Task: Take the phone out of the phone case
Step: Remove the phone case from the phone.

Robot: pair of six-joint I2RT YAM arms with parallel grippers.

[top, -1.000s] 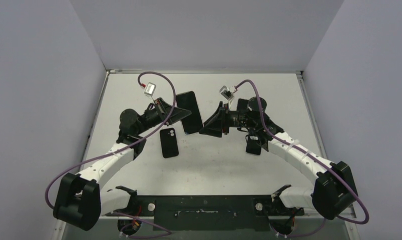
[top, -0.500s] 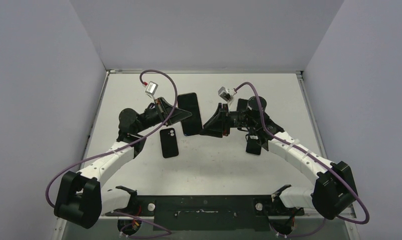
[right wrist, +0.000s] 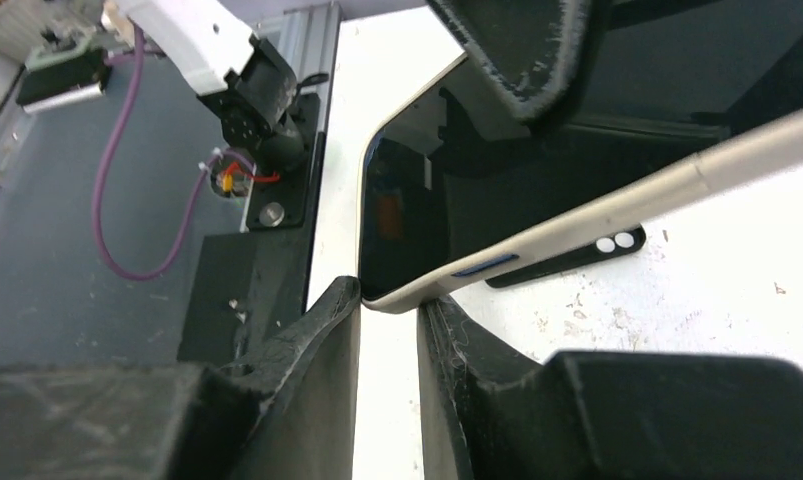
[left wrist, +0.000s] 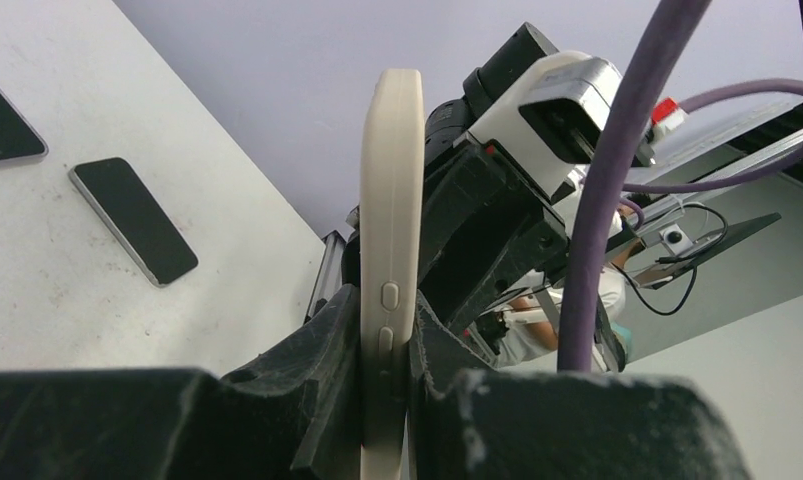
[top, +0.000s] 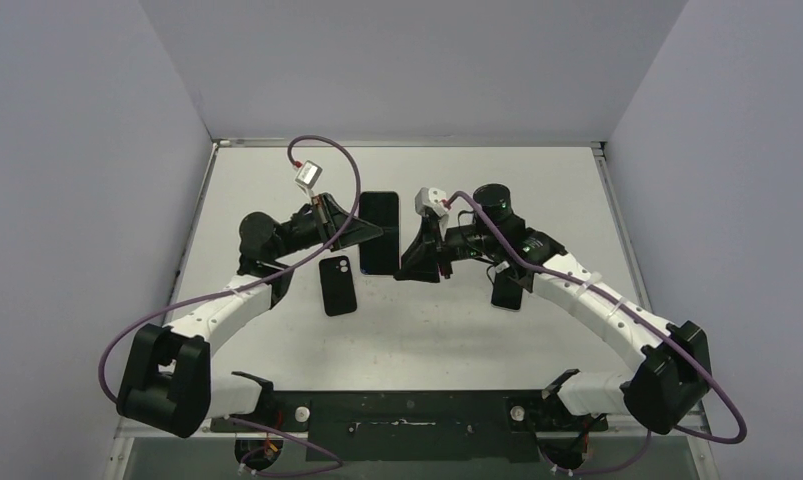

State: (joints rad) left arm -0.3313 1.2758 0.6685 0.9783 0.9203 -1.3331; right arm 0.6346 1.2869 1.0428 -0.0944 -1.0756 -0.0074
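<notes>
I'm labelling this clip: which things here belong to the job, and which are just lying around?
Job: cased phone, left gripper, right gripper, both clamping it.
Lying about: black phone, camera side up; second phone, farther right.

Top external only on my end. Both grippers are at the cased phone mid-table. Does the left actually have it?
Observer: Yes. The left wrist view shows the left gripper clamped across the phone case, seen edge-on, with its side buttons right at the fingertips.
Operator: Right one?
Observer: The right wrist view shows the right gripper pinching just one corner of the case, fingertips close together.
Operator: Separated yet?
Observer: No. At that corner the phone still sits inside the cream rim, screen dark.
</notes>
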